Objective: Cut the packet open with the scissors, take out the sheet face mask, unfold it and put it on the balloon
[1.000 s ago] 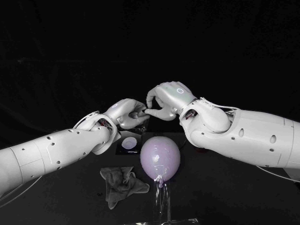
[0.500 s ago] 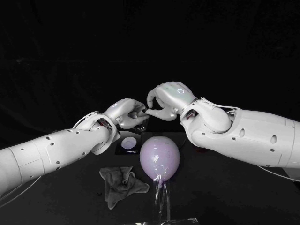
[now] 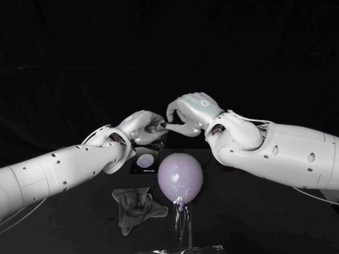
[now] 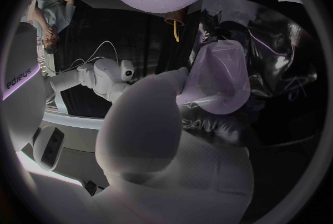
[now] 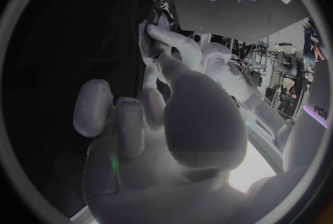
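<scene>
While the black table (image 3: 270,221) lies below me, I note the pale balloon (image 3: 179,179) upright on its clear stand (image 3: 183,228), front centre. Above and behind it my left hand (image 3: 143,128) and right hand (image 3: 191,112) meet. Each pinches the dark glossy packet (image 5: 165,11), held between them off the table. A crumpled grey cloth (image 3: 136,205) lies just beside the balloon on my left, with a small white-disc card (image 3: 145,162) behind it.
</scene>
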`<action>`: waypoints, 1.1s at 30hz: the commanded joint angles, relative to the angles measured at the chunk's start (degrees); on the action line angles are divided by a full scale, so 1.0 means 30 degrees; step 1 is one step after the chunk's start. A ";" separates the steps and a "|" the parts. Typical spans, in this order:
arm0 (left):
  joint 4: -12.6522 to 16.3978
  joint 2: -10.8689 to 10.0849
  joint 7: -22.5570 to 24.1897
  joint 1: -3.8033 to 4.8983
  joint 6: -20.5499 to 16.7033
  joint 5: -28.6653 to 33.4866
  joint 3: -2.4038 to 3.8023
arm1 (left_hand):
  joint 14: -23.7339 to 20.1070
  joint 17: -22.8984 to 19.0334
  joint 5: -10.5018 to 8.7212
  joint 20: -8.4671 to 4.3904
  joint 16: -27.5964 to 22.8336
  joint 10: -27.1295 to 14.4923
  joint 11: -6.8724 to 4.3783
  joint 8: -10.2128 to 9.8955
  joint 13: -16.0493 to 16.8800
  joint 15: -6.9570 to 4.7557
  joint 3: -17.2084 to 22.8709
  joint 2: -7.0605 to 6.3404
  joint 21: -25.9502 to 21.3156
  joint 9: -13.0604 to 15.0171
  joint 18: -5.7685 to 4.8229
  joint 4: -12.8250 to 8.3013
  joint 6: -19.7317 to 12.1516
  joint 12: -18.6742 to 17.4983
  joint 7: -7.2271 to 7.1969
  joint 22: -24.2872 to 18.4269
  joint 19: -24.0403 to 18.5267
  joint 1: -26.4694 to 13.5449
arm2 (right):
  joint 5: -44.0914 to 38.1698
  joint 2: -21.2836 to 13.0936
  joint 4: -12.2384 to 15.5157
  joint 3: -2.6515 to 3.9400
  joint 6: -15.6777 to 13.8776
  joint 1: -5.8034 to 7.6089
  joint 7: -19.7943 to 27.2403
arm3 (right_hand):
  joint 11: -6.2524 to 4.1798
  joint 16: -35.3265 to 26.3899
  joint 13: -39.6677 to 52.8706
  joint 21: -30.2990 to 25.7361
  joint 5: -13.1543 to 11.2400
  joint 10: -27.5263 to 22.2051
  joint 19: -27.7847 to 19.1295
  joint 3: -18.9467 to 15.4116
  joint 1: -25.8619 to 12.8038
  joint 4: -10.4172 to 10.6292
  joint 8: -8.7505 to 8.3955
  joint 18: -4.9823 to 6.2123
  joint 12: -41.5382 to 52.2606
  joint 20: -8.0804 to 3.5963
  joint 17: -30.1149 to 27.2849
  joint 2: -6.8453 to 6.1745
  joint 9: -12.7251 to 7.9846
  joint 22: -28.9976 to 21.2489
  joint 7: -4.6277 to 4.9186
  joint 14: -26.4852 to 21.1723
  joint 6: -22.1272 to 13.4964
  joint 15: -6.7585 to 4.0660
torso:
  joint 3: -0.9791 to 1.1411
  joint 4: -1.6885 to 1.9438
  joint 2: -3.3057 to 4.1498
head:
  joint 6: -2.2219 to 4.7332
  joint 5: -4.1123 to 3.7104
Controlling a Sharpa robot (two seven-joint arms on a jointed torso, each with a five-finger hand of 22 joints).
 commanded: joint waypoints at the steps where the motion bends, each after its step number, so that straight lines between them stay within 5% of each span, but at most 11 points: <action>1: 0.0042 0.0021 0.0056 0.0051 0.0065 0.0158 0.0038 | -0.0050 0.0031 0.0061 -0.0084 0.0082 0.0272 -0.0204 0.0116 0.0019 -0.0063 -0.0004 0.0110 0.0119 0.1726 0.0214 -0.0034 0.0112 0.0122 -0.0007 0.0030 -0.0005 0.0174 | -0.0402 -0.0058 0.0045 -0.0009 0.0282 -0.0017 0.0328 | 0.0118 -0.0091 0.0597 -0.0160 -0.0036 -0.0026 -0.0200 -0.0105 0.0211 0.0010 0.0001 -0.0120 -0.0387 0.0042 0.3881 -0.0006 0.0037 0.0095 0.0030 0.1744 -0.0231 0.0056 | -0.0001 -0.0001 0.0000 | -0.0011 -0.0007; 25: 0.0131 0.0100 0.0031 0.0056 0.0091 0.0173 0.0038 | -0.0071 0.0053 0.0061 -0.0090 0.0115 0.0262 -0.0201 0.0127 0.0023 -0.0063 0.0012 0.0126 0.0163 0.1764 0.0208 -0.0041 0.0090 0.0133 -0.0002 0.0062 -0.0045 0.0183 | -0.0354 0.0273 -0.0276 -0.0038 0.0010 -0.0165 0.0170 | 0.0153 -0.0032 0.0428 -0.0079 -0.0037 -0.0121 -0.0135 -0.0105 0.0281 0.0233 0.0051 -0.0145 -0.0688 0.0106 0.4017 0.0177 0.0102 0.0195 0.0053 0.1773 -0.0267 0.0108 | -0.0011 0.0010 0.0001 | 0.0003 -0.0072; 33: 0.0141 0.0098 0.0032 0.0058 0.0086 0.0178 0.0038 | -0.0071 0.0053 0.0061 -0.0090 0.0115 0.0262 -0.0201 0.0127 0.0023 -0.0063 0.0012 0.0126 0.0163 0.1764 0.0208 -0.0041 0.0090 0.0133 -0.0002 0.0062 -0.0045 0.0183 | -0.0251 -0.0137 0.0157 -0.0040 -0.1004 -0.0183 0.0163 | 0.0095 0.0017 0.0597 0.0066 0.0042 0.0010 -0.0025 0.0073 0.0469 0.0325 0.0106 -0.0170 -0.0440 0.0108 0.4116 0.0387 0.0125 0.0319 -0.0015 0.1799 -0.0172 0.0075 | -0.0012 0.0011 -0.0004 | 0.0062 -0.0046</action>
